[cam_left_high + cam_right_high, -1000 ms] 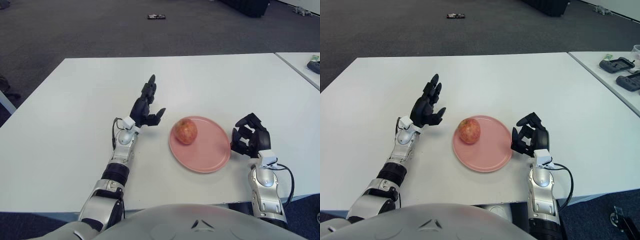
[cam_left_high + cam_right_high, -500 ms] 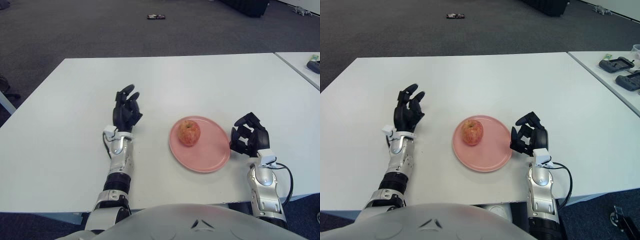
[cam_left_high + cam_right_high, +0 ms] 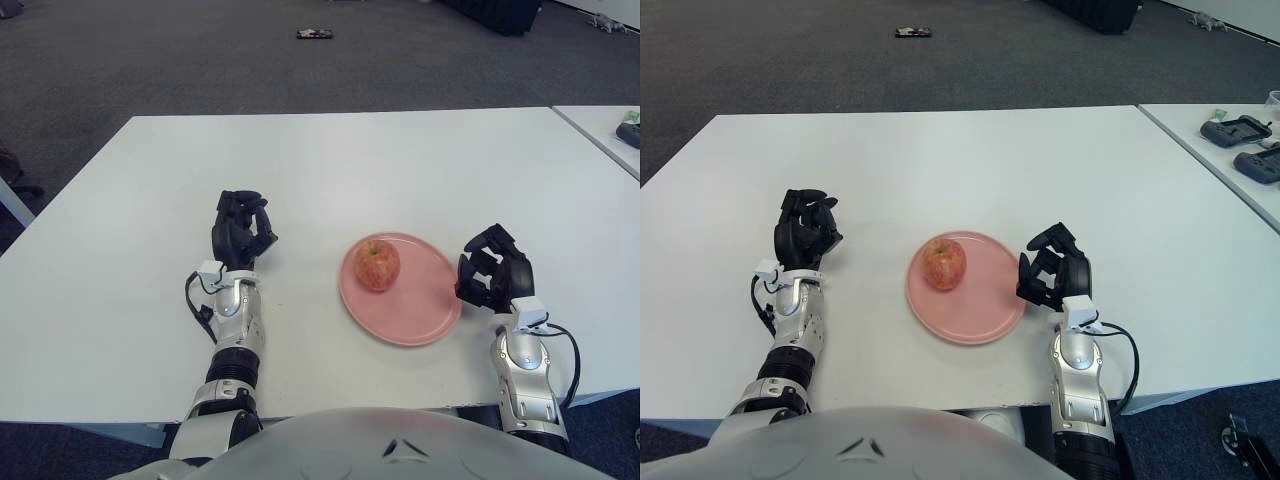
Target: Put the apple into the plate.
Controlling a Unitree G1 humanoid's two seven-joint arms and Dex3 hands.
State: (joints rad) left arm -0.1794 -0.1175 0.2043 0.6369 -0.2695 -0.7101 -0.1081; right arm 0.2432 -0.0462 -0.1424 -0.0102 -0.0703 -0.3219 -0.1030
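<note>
A red-yellow apple (image 3: 377,264) stands on the left part of the pink plate (image 3: 420,310), which lies on the white table (image 3: 330,160). My left hand (image 3: 240,231) is well to the left of the plate, its black fingers curled and holding nothing. Just off the plate's right rim shows my right hand (image 3: 494,276), fingers curled too and empty. Neither hand touches the apple.
A second white table (image 3: 1230,150) at the right carries dark controllers (image 3: 1237,130). A small dark object (image 3: 314,34) lies on the grey carpet far behind the table. The table's front edge runs close to my body.
My left hand has pulled back left, away from the plate, and its fingers have curled in from spread. The apple has shifted slightly and now sits still. The right hand barely moved.
</note>
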